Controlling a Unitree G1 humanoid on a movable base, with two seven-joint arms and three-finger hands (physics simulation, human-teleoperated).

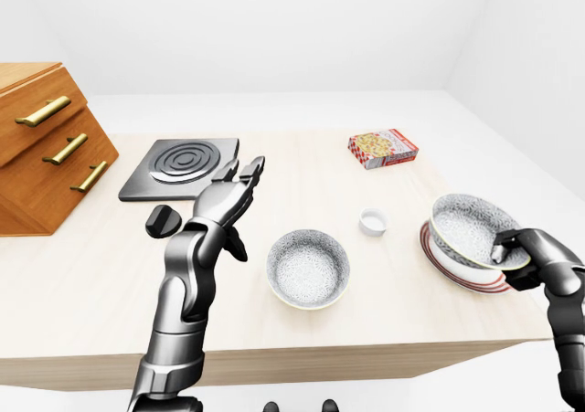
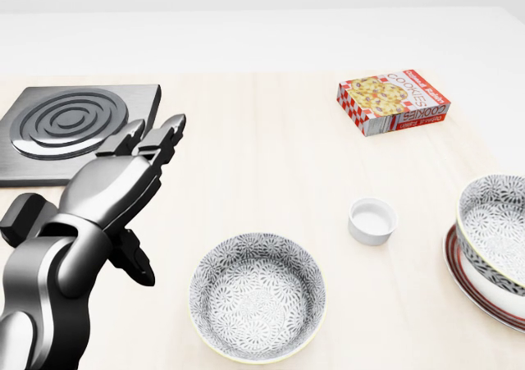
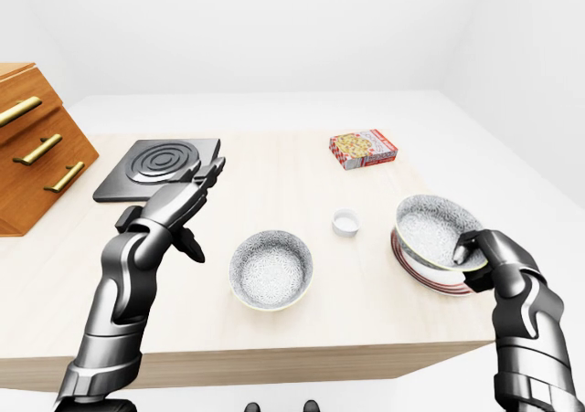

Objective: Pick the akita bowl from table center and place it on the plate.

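— Tabletop [image 1: 110, 293] of pale wood is spread across every view; what is set on it, from the biggest down?

— A wooden drawer unit [image 1: 41, 142] with brass handles is seen at the left edge of the left-eye view. Just right of it, a dark hob plate [image 1: 183, 167] with ringed grooves is laid flat.

— And the hands?

— The left hand [image 2: 115, 185] is held over the table near the hob plate's lower right corner, with its fingers stretched out straight and nothing grasped. The right hand [image 3: 484, 249] is found at the right of the eye views, its fingers curled over the right rim of the akita bowl [image 1: 464, 229].

— Where is that bowl placed?

— It is seen on or just over the plate [image 1: 462, 282], slightly tilted, at the table's right side. Whether its base is fully seated on the plate cannot be told.

— What is seen at the centre?

— A second patterned bowl [image 2: 258, 294] is stood upright there, touched by neither hand. A cookie box [image 2: 394, 101] is laid near the top right of the head view, well apart from the bowls. Smallest of all, a white ramekin [image 2: 372, 221] is set between the second patterned bowl and the plate.
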